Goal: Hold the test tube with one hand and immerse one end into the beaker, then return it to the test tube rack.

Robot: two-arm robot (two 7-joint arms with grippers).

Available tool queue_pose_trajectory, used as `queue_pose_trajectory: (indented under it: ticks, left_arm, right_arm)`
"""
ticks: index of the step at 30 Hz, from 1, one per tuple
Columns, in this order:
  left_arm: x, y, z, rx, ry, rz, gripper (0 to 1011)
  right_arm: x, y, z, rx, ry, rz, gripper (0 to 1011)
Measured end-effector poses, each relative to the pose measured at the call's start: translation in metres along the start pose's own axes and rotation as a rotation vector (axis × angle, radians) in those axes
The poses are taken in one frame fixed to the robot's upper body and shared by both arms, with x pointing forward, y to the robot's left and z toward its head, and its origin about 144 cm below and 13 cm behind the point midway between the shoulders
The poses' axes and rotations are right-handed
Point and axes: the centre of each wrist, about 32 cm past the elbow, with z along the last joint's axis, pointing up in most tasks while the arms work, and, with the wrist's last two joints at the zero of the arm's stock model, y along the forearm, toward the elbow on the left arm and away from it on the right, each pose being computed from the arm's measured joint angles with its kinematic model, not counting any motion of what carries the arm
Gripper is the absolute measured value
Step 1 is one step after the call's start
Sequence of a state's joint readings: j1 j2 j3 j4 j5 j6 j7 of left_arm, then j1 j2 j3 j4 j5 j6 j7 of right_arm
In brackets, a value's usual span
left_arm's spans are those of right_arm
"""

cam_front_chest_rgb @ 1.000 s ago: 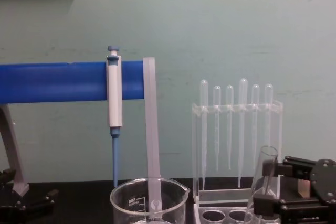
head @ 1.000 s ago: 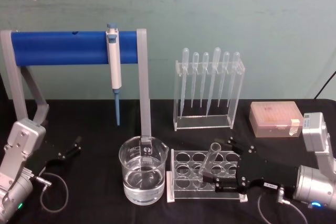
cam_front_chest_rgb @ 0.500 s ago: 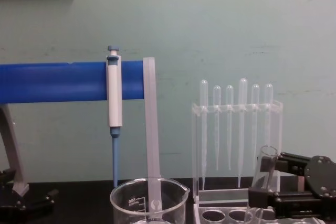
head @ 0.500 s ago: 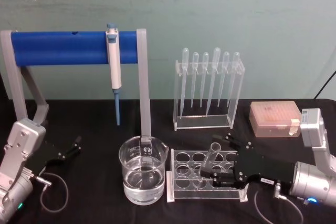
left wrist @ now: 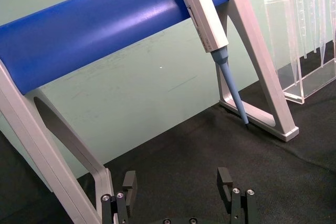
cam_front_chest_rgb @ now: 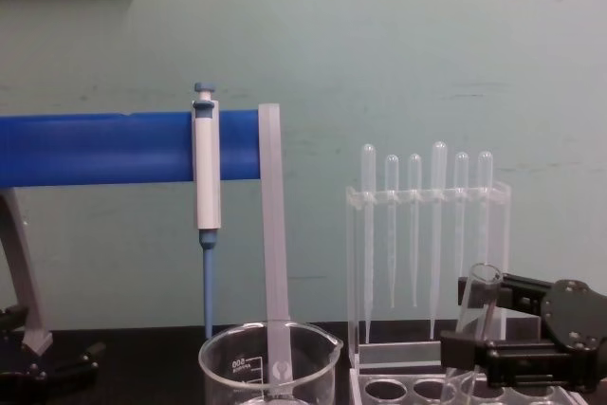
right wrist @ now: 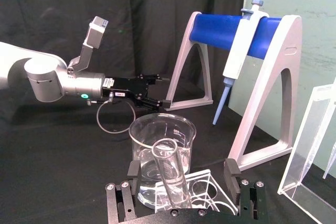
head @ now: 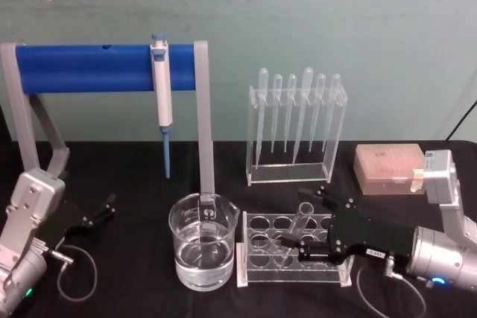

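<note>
Now the black two-jawed right gripper (right wrist: 181, 169) straddles, jaws spread and empty, the tilted clear glass test tube (head: 300, 223) in its clear holed rack (head: 257, 269), three o'clock of the wide glass beaker (head: 203, 251); left gripper (left wrist: 177, 178) idles, spread.

my right arm (head: 446, 258) comes in low from the right edge of the head view, with the forearm lying almost level and the wrist aimed left. i have the right gripper (head: 302, 223) reaching out in front of my right side, turned so one black finger sits farther from me and the other nearer. in the right wrist view its jaws stand wide apart. my left arm (head: 26, 221) is folded at the near left corner, parked. the left gripper (head: 110, 206) hangs low there, pointing forward and to the right, and its fingers (left wrist: 129, 181) are spread wide too.
</note>
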State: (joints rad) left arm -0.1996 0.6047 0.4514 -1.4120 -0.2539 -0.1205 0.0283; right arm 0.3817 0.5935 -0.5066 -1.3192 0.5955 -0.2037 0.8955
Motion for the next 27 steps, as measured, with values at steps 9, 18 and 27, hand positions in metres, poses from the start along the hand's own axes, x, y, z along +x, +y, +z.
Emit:
queue_pose_trajectory:
  ticks: [9, 18, 27]
  left_arm:
    - [0.0, 0.0, 0.0, 0.0, 0.0, 0.0, 1000]
    - [0.0, 0.0, 0.0, 0.0, 0.0, 0.0, 1000]
    - [0.0, 0.0, 0.0, 0.0, 0.0, 0.0, 1000]
  right_arm:
    - [-0.0003, -0.0004, 0.0005, 0.0, -0.003, 0.001, 891]
    - [-0.0004, -0.0007, 0.0007, 0.001, -0.005, 0.0, 634]
    - [-0.0004, -0.001, 0.0008, 0.001, -0.007, 0.0, 362]
